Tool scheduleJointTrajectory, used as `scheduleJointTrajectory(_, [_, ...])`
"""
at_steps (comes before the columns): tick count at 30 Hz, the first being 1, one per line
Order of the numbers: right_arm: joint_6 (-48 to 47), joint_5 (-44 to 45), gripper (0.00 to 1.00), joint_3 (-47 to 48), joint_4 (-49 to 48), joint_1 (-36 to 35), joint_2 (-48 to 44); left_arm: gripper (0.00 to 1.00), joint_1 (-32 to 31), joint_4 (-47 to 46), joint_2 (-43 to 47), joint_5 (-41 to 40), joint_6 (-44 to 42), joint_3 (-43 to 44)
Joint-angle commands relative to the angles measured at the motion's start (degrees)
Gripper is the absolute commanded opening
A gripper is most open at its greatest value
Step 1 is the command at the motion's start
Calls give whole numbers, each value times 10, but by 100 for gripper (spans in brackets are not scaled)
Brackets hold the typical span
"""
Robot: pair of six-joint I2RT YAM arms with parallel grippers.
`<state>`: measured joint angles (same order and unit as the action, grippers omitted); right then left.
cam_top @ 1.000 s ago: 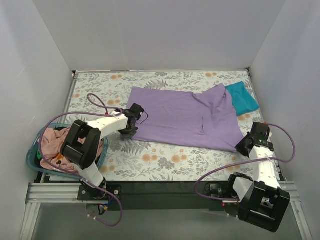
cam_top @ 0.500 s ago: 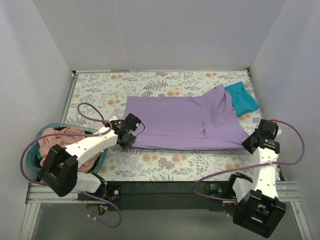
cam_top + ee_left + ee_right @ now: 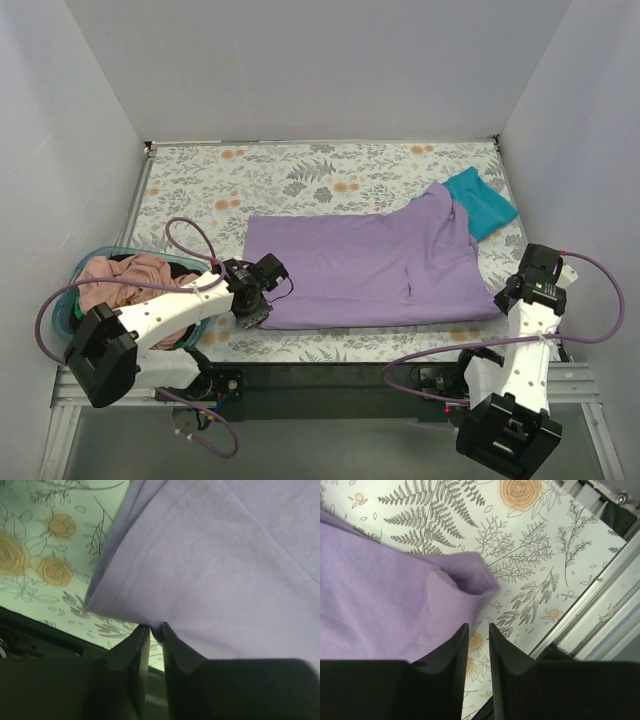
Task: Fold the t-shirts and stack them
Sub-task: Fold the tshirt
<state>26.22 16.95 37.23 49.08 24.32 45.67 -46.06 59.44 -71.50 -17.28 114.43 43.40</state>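
A: From above?
B: The teal basket (image 3: 72, 285) holds dusty pink t-shirts (image 3: 125, 278). The lavender t-shirt (image 3: 370, 265) lies flat on the floral table (image 3: 200, 180).
A: Left wrist?
B: The left gripper (image 3: 153, 627) pinches its hem.
A: Right wrist?
B: The right gripper (image 3: 477, 626) opens beside its corner.

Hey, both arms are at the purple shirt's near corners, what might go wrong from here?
The left end effector grips only a thin bit of hem on the lavender t-shirt, and the right end effector is opening beside its corner; the hem might slip.
That hem lies close to the near edge of the table; pulling further could drag it off.
The sleeve overlaps the teal t-shirt, which may get dragged along.
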Motion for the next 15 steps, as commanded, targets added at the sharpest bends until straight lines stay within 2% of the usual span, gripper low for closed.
scheduleJointTrajectory(1, [-1,47,31,38,8,6,-14,18,-18,40,36,-2,157,3])
scheduleJointTrajectory(2, [-3,42,42,44,10,6,-18,27,-23,41,48,-4,155,7])
scheduleJointTrajectory(3, [-3,39,50,48,10,6,-22,45,-32,40,52,-8,152,22])
scheduleJointTrajectory(6, [-13,20,78,62,7,6,-30,70,-50,32,62,-41,141,54])
scheduleJointTrajectory(7, [-18,17,80,65,7,6,-29,82,-49,31,60,-51,127,62])
scheduleJointTrajectory(8, [-23,8,81,69,6,6,-29,84,-49,31,59,-65,119,70])
scheduleJointTrajectory(11, [-34,-43,95,70,-1,6,-34,95,-49,59,41,-133,102,118])
scheduleJointTrajectory(12, [-43,-61,98,69,-14,5,-36,96,-42,72,34,-153,105,128])
scheduleJointTrajectory(14, [-48,-69,98,65,-26,-13,-34,97,-21,76,24,-184,68,143])
scheduleJointTrajectory(15, [-46,-61,98,63,-28,-27,-30,97,17,68,23,-182,51,143])
